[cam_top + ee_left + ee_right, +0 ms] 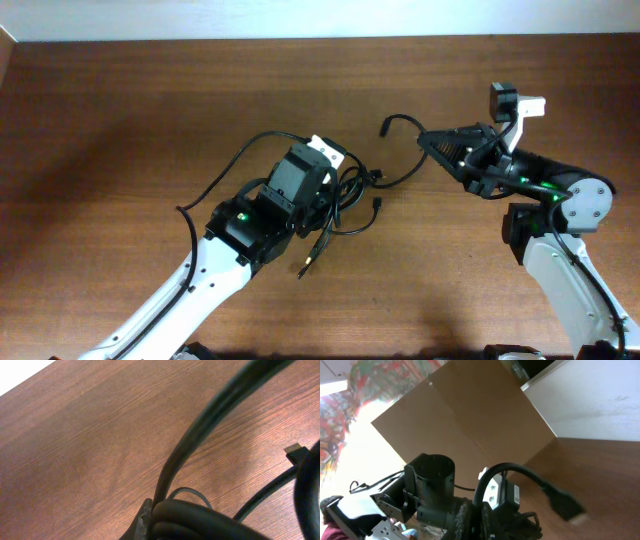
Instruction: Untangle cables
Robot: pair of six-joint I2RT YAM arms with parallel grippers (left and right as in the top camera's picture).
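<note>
The left pincer (pixel 332 183) is closed on the cables (pixel 352 190), and in its wrist view several thick black strands sit bunched together at the grip. The right pincer (pixel 424 141) is clamped on one strand close to its end; the free plug (pixel 384 126) curls out toward 10 o'clock from it. The tangle lies near the middle of the counter (pixel 120 120), with the right pincer at about 2 o'clock from it and a yellowish-tipped plug (pixel 306 266) trailing off at 7 o'clock.

The main risk, as I judge it, is that pulling the arms apart would cinch the loops tighter, because the left grip appears to hold more than one strand. The right hold is so near the end that the strand could slip out. A plug could also catch in a loop.
</note>
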